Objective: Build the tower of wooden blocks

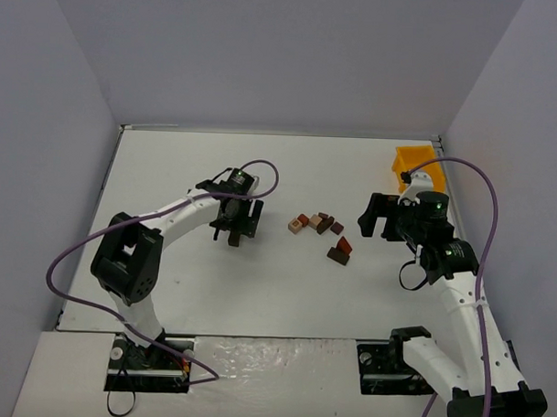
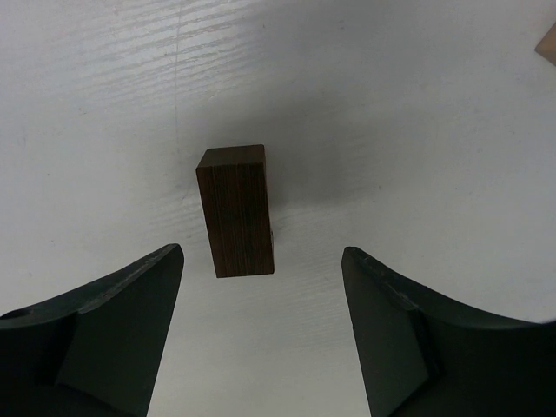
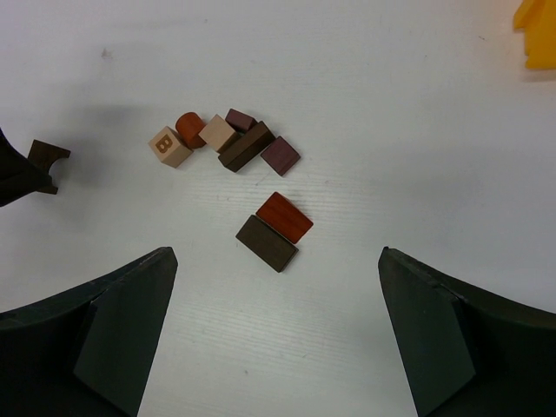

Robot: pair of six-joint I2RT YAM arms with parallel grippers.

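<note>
On the white desk (image 1: 261,171) my right tool (image 1: 370,219) hangs with its jaws spread wide and nothing between them. My left tool (image 1: 235,227) stands open astride a dark upright block (image 2: 236,213), both fingers clear of it. In the top view the tower (image 3: 274,230), a reddish piece touching a darker one, sits at 3 o'clock from that block, and the loose wood blocks (image 3: 221,139) at 3 o'clock. I judge the grasp comes next: centre the block, squeeze its flat long faces and lift straight so it cannot tip.

Bright, even light; soft shadow beside the sharp wood block (image 2: 234,208).
</note>
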